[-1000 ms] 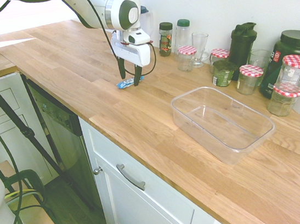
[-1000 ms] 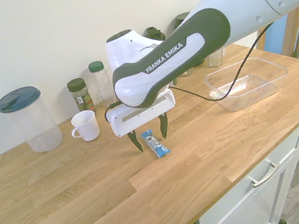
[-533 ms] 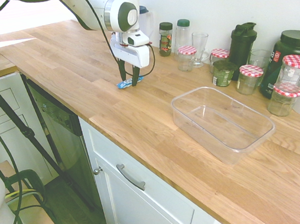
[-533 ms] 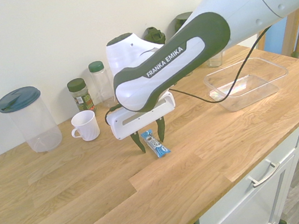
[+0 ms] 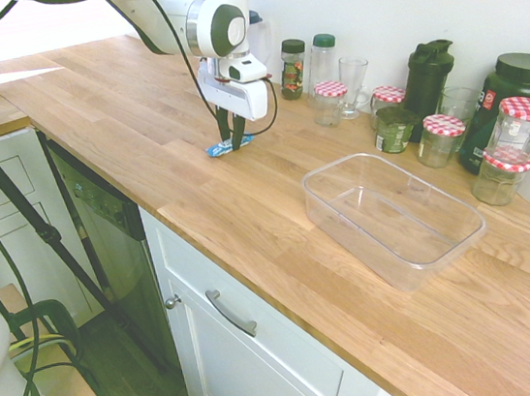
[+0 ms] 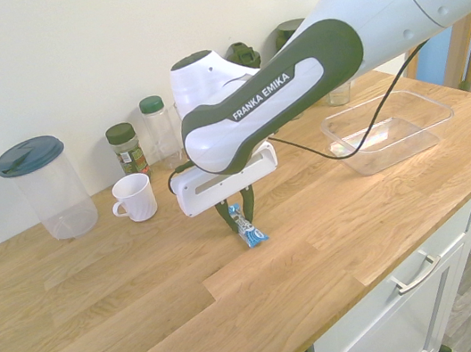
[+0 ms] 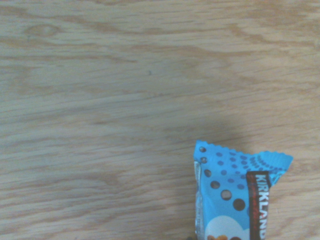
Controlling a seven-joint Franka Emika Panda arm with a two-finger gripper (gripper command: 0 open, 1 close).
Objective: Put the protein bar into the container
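While I point straight down at the wooden countertop (image 5: pixel 136 107), my gripper (image 6: pixel 237 219) has its two fingers drawn in close on either side of the protein bar (image 6: pixel 246 227), pinching its blue wrapper where it lies flat on the wood. Seen from the wrist, the bar's crimped end (image 7: pixel 240 195) shows white lettering. In the first exterior view, the clear container (image 5: pixel 465 230) sits well apart from the bar (image 5: pixel 229 146), toward four o'clock. Jars with red-checked lids (image 5: pixel 527 110) stand near the wall beyond it.
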